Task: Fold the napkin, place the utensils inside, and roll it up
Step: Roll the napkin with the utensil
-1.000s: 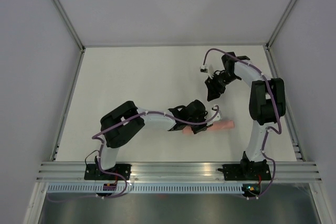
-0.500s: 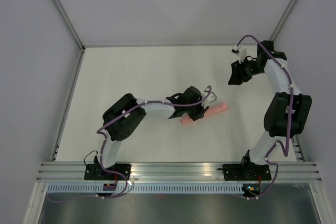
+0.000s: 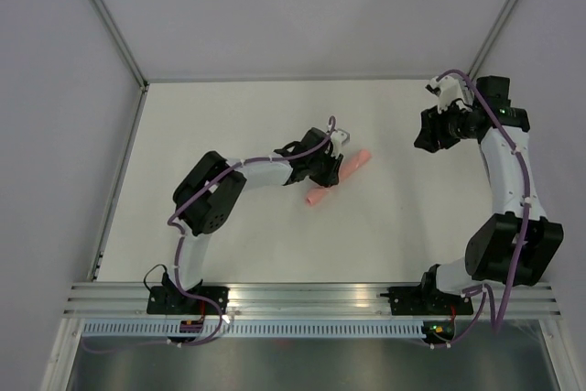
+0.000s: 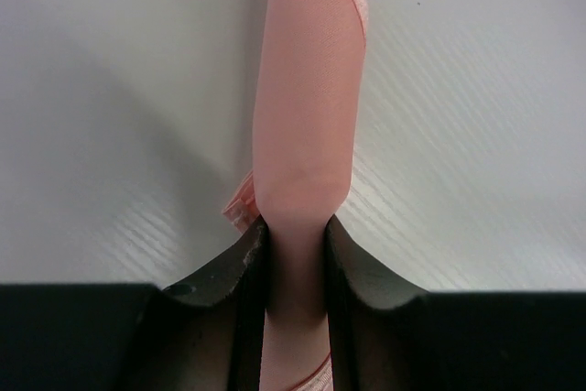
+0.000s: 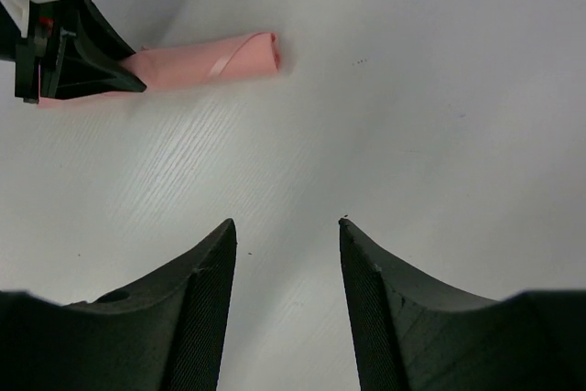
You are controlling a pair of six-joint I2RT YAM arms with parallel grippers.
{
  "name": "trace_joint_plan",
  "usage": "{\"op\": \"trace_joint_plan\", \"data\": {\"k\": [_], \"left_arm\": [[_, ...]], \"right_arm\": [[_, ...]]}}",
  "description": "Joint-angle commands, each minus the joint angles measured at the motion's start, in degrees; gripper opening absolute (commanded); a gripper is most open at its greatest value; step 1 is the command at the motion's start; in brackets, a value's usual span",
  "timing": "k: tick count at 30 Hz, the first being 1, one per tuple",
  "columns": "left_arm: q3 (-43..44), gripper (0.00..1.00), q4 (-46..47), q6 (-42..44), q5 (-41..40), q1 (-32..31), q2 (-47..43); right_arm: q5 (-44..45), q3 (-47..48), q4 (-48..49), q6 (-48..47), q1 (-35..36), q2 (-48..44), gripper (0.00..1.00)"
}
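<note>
Now the left jaws stay clamped on the rolled napkin [image 4: 307, 89], carried farther toward the centre of the desk [image 3: 229, 125], while the right jaws, empty and parted, are withdrawn far right, so rolling appears complete.

White table [image 3: 229, 116], matte, faint grain close up. Pale grey walls on 3 sides: back wall [image 3: 302, 6], L wall [image 3: 55, 135], R wall [image 3: 549, 52]. Metal posts [image 3: 105, 20] at both back corners. Alu rail [image 3: 311, 298] along near edge, slotted strip [image 3: 311, 328] below. Light even, shadows soft.
</note>
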Motion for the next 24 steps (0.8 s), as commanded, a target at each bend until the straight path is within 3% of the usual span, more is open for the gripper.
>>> {"op": "trace_joint_plan", "data": {"k": [1, 19, 24], "left_arm": [[-4.64, 0.02, -20.15, -8.10, -3.84, 3.15, 6.21], [1.43, 0.08, -25.69, -23.67, -0.92, 5.71, 9.37], [0.46, 0.18, -25.25, -24.81, -3.56, 5.44, 8.14]], "right_arm": [[1.08, -0.94, -0.40, 2.11, -0.69, -4.04, 0.55], [-4.11, -4.98, -1.46, 1.93, -0.77, -8.52, 0.57], [-4.46, -6.21, -1.19, 1.31, -0.77, -8.79, 0.58]]}}
